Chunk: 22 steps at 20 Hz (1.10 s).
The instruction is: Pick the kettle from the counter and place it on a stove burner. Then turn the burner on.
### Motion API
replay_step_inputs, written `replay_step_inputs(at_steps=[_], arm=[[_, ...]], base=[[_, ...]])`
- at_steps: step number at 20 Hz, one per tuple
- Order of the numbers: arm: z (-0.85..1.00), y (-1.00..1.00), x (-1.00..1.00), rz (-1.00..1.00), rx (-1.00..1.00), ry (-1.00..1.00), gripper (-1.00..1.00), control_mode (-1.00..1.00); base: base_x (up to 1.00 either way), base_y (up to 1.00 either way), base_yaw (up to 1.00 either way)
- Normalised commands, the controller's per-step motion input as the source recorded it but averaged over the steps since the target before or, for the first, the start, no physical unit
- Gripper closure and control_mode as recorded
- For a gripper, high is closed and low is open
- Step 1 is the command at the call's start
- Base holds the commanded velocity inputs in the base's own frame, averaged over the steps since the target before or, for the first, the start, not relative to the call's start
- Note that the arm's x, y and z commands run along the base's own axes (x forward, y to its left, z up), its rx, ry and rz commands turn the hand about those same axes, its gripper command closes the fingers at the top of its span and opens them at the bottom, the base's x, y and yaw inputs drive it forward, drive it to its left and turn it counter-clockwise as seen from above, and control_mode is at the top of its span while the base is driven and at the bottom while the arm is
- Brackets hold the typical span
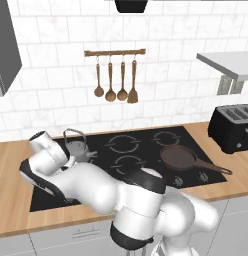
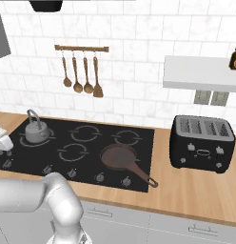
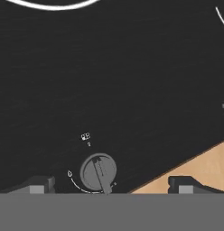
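Observation:
The grey kettle point(image 1: 76, 146) point(image 2: 36, 129) stands upright on the back-left ring marking point(image 2: 47, 138) of the black cooktop point(image 1: 146, 145) point(image 2: 98, 143), free of any grip. My gripper point(image 3: 113, 185) hangs open over the cooktop's front-left corner. Its two dark fingertips point(image 3: 39, 185) stand wide apart on either side of a round grey burner knob point(image 3: 99, 173), and nothing is between them. The knob's pointer bar is slightly tilted. The wood-grain counter point(image 3: 208, 169) point(image 1: 11, 200) point(image 2: 186, 190) borders the glass. My bent white arm hides the cooktop's front left in the left base view.
A brown frying pan point(image 1: 178, 157) point(image 2: 119, 156) rests on the front-right ring, handle towards the right. A black toaster point(image 1: 233, 127) point(image 2: 201, 142) stands on the counter at the right. More knobs point(image 2: 72, 172) line the cooktop's front edge. Wooden utensils point(image 1: 115, 82) hang on the wall.

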Motion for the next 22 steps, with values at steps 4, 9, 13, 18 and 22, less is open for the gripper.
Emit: replay_step_inputs(at_steps=[4,9,13,18,22], arm=[[-0.63,0.00,-0.32,0.00,0.00,0.00,-1.00,-1.00],[-0.30,0.00,-0.14,0.00,0.00,-0.03,-1.00,-1.00],[-0.01,0.00,0.05,0.00,0.00,-0.03,-1.00,-1.00],[-0.11,-0.36,0.02,0.00,0.00,-0.03,-1.00,-1.00],[0.00,-0.06,0.00,0.00,0.00,0.00,-1.00,-1.00]], base=[[0.00,0.00,0.00],[0.00,0.00,0.00],[0.00,0.00,0.00],[0.00,0.00,0.00],[0.00,0.00,0.00]])
